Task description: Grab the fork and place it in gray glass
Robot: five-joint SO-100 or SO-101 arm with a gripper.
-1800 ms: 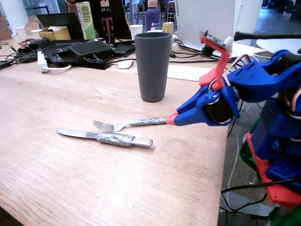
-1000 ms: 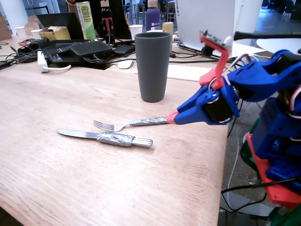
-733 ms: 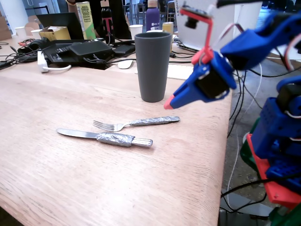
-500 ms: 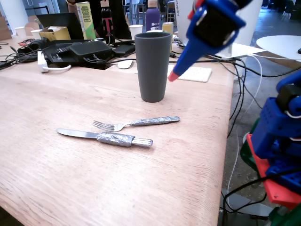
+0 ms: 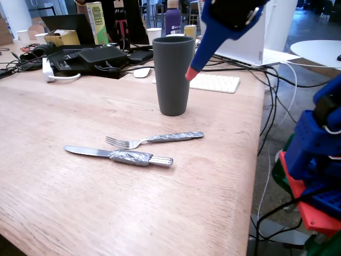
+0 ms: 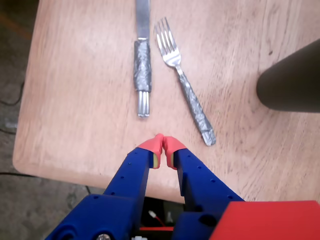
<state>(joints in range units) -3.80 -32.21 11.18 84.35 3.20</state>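
The fork (image 5: 154, 140) lies flat on the wooden table, tines to the left in the fixed view, with its gray-taped handle pointing right. In the wrist view the fork (image 6: 187, 92) lies just ahead and to the right of my gripper. The gray glass (image 5: 173, 74) stands upright behind the fork, and shows at the right edge of the wrist view (image 6: 292, 82). My gripper (image 6: 163, 145) is shut and empty, its red tips touching. It hangs high over the table, and in the fixed view my gripper (image 5: 190, 73) is beside the glass's right side.
A knife (image 5: 128, 156) with a thick tape wad lies next to the fork, also in the wrist view (image 6: 142, 65). A white keyboard (image 5: 216, 82), a purple bottle (image 5: 172, 18), a white cup (image 5: 153, 34) and cables sit at the back. The table edge (image 5: 254, 176) runs down the right.
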